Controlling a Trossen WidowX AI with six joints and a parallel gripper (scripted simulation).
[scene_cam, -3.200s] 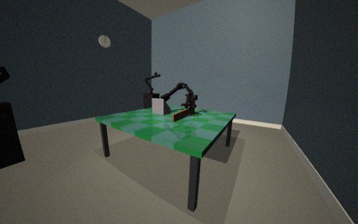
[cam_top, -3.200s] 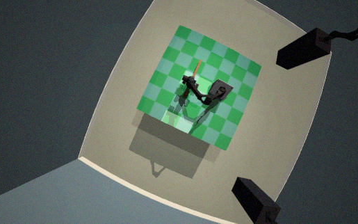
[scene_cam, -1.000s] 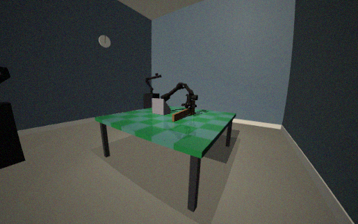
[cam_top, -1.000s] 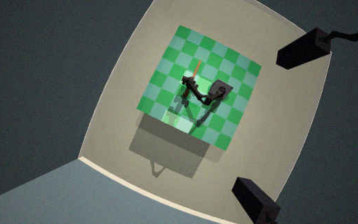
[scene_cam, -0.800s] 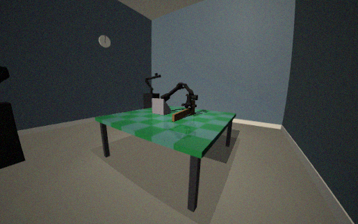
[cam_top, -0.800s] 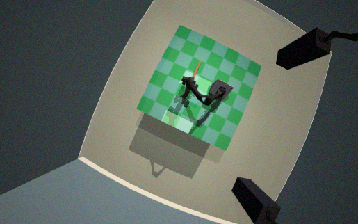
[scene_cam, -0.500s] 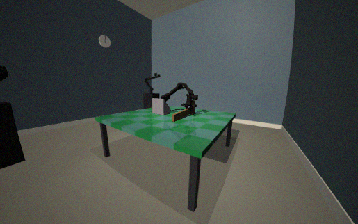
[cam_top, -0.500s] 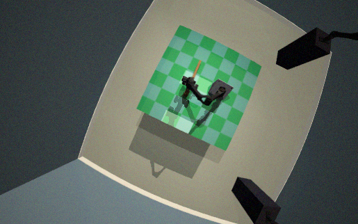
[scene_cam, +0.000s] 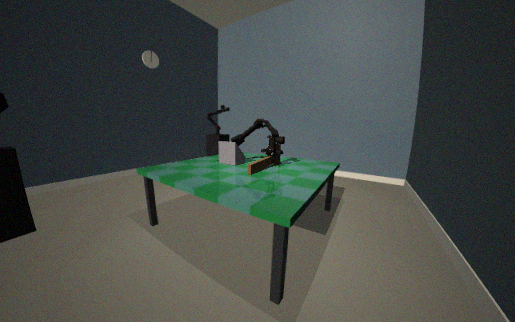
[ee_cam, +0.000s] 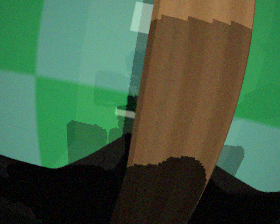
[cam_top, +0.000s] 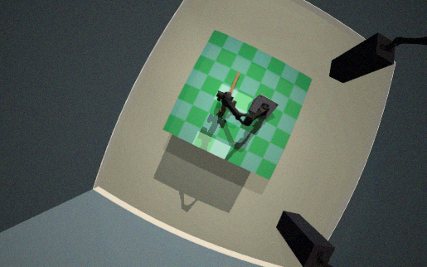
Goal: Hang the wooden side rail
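The exterior view alone shows the side of the green checkered table (cam_top: 187, 94) (scene_cam: 211, 183) and its dark legs, plus a round clock (scene_cam: 150, 59) on the wall at about eleven o'clock in that picture. The top view instead gives the angle of the arm (cam_top: 246, 120) (scene_cam: 260, 122), bent between a pale block-like base (cam_top: 273, 102) (scene_cam: 228, 152) and the wooden side rail (cam_top: 235, 81) (scene_cam: 261, 165) (ee_cam: 191, 85).

In the top view the rail lies on the table, its bare end pointing to one o'clock from the gripper (cam_top: 225, 99) (scene_cam: 275, 161). The gripper, at about nine to ten o'clock from the base, is partly closed, its fingers roughly a third open and clamped on the rail.

The wrist view shows what the others cannot: streaked brown grain, a dark shadow across most of the length, and a lighter band at twelve o'clock. Hooks and pins cannot be made out.
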